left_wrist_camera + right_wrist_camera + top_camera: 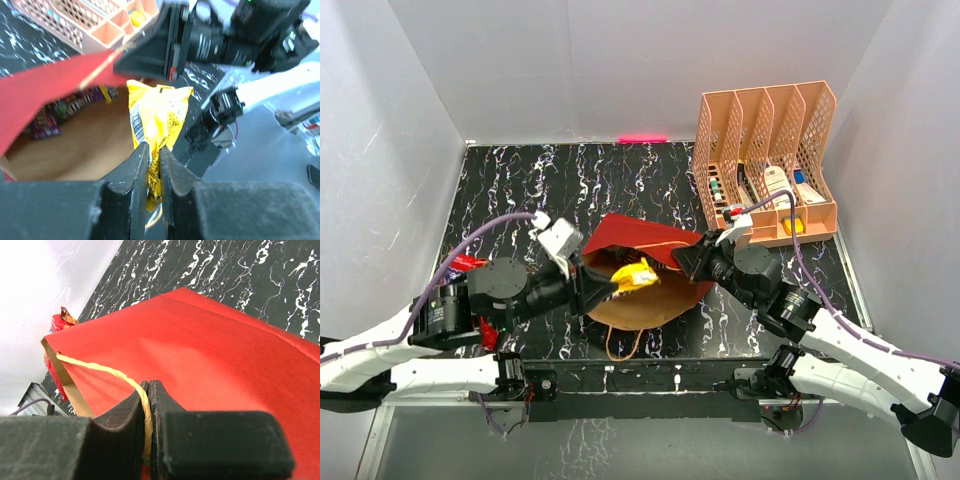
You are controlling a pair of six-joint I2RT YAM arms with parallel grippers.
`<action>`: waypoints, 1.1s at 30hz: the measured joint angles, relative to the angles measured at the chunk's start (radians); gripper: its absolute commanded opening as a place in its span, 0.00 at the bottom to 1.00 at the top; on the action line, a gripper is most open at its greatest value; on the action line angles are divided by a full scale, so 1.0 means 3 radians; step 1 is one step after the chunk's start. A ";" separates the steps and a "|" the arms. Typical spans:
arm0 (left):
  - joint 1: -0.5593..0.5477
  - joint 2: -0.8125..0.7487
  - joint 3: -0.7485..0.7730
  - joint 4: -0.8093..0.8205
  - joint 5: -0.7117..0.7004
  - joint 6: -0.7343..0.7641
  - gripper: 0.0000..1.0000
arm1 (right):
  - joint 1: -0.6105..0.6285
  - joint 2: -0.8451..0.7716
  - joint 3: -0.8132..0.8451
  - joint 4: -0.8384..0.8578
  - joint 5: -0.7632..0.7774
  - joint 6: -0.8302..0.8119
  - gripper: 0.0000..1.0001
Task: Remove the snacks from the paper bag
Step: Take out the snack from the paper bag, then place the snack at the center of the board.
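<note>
yellow packet (159, 117) pinched in left claw (154, 151), seemingly over paper bag (45, 95) mouth.

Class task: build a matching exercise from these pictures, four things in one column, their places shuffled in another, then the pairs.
1 yellow packet
2 cord handle
3 peach rack
4 purple packet

A inside the paper bag
B pinched in the right gripper
C far right of the table
D held by the left gripper

Pairs: 1-D, 2-B, 3-C, 4-A
</note>
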State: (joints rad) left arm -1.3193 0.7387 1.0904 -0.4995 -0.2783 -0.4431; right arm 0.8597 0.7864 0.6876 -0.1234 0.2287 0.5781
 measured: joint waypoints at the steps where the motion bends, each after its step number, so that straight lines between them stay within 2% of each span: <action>1: 0.0000 0.0130 0.0189 -0.0029 -0.0057 0.0061 0.06 | 0.0003 -0.0024 -0.0043 0.0003 -0.0005 0.0017 0.07; 7: 0.0000 0.0895 0.0978 -0.0055 -0.0657 0.0601 0.03 | 0.0008 -0.0011 -0.0055 0.0036 -0.0149 0.0079 0.07; 12: 0.0122 0.1455 0.1263 0.0163 -0.1143 0.1156 0.00 | 0.0009 0.0018 -0.0055 0.0018 -0.0303 0.0080 0.07; 19: 0.1113 0.1771 0.1461 0.0247 -0.1334 0.1481 0.00 | 0.0009 -0.0102 -0.0055 -0.0064 -0.0395 0.0078 0.07; 22: 0.1607 0.1662 0.1319 0.0337 -0.1300 0.1448 0.00 | 0.0009 -0.0216 -0.0055 -0.0083 -0.0402 0.0058 0.07; 26: 0.2115 0.1292 0.0799 0.0340 -0.1209 0.1153 0.00 | 0.0009 -0.0228 0.0014 -0.0145 -0.0436 -0.0008 0.07; 30: 0.2372 0.0867 0.0057 0.0181 -0.1091 0.0654 0.00 | 0.0009 -0.0132 0.0151 -0.0178 -0.0538 -0.0075 0.07; 33: 0.2382 0.0627 -0.0395 0.0001 -0.1027 0.0270 0.00 | 0.0009 -0.0085 0.0209 -0.0173 -0.0618 -0.0103 0.07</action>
State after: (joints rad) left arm -0.6048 0.9268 0.9718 -0.4992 -0.5865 -0.3622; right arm 0.8623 0.7609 0.7502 -0.1753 0.0433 0.5472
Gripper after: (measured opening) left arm 0.075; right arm 0.077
